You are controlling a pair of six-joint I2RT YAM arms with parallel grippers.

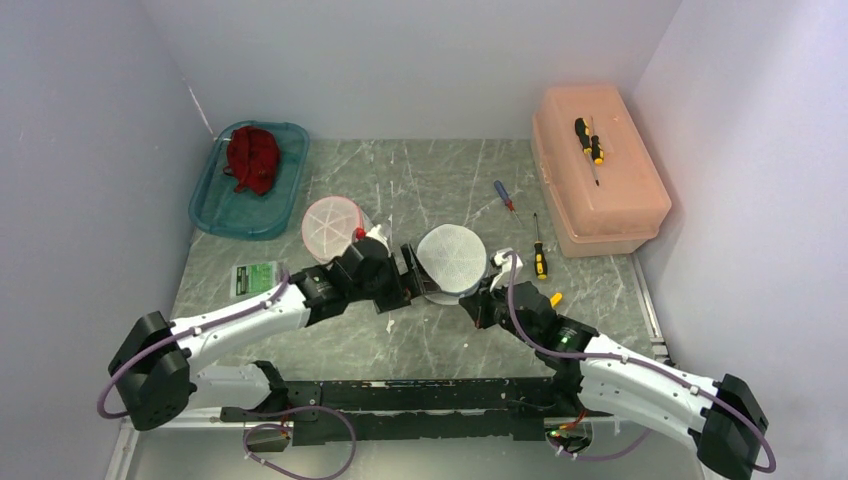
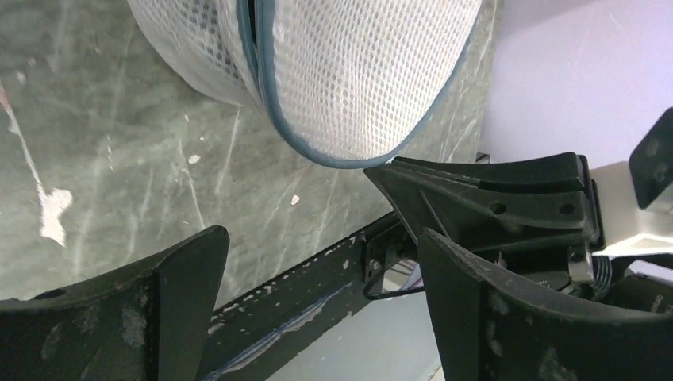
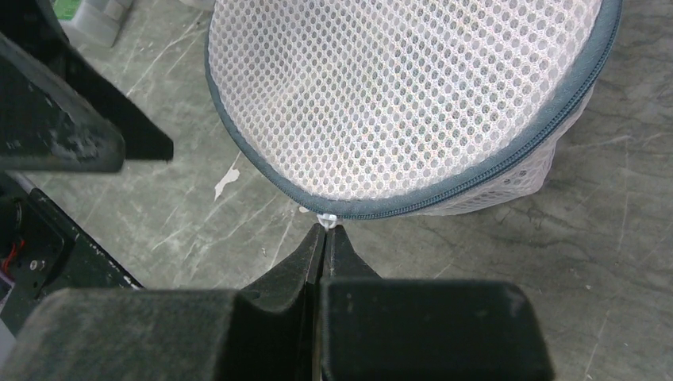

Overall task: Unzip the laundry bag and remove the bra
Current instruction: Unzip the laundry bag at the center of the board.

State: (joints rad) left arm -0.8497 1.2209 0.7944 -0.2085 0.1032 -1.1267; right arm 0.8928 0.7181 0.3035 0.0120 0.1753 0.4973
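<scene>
Right claw (image 3: 324,232) tight on zipper pull (image 3: 327,218)

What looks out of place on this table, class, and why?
Screwdrivers lie scattered, not stored: yellow-and-black handles atop the closed peach box, a blue-handled screwdriver and a yellow-handled screwdriver loose on the table beside it. Nothing looks spilled.
</scene>
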